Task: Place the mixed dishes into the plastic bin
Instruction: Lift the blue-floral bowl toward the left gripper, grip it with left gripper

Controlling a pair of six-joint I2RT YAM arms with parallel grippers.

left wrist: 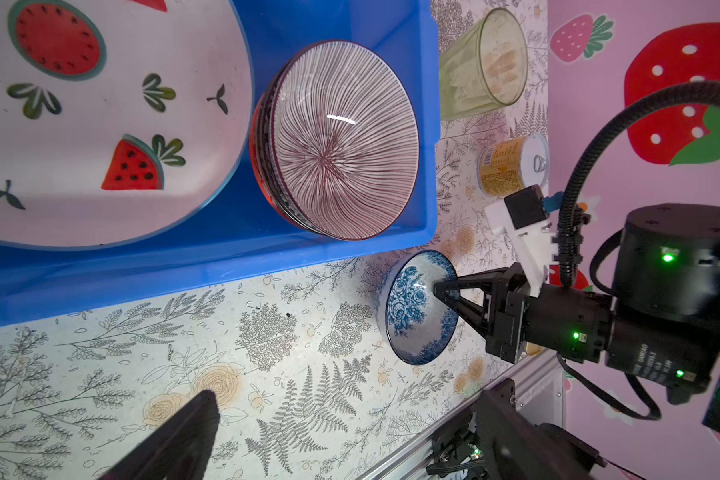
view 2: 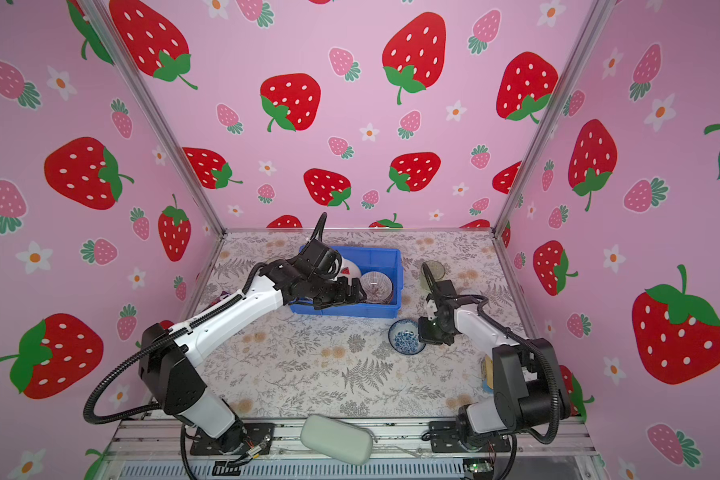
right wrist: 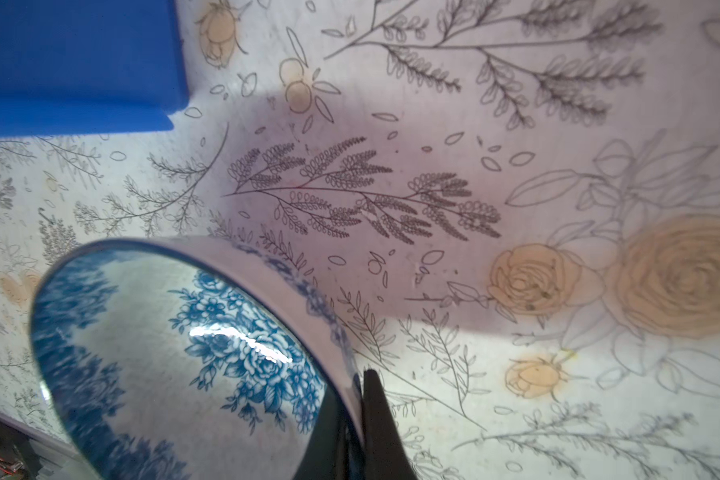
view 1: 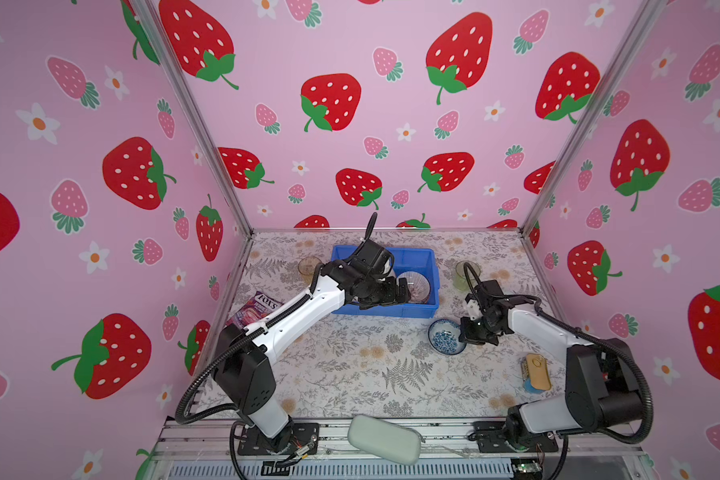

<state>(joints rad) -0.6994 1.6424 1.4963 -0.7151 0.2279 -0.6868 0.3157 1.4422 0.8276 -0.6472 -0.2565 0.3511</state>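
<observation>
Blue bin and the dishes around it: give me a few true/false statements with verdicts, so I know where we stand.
1. The watermelon plate lies inside the blue bin. True.
2. The blue-white bowl is already in the bin. False: it is outside the bin, in front of it.
3. The right tool is shut on the blue-white bowl's rim. True.
4. The green tumbler stands inside the bin. False: it stands on the table beside the bin.
5. The left tool grips the striped bowl. False: it is open and holds nothing, and the striped bowl rests in the bin.
</observation>
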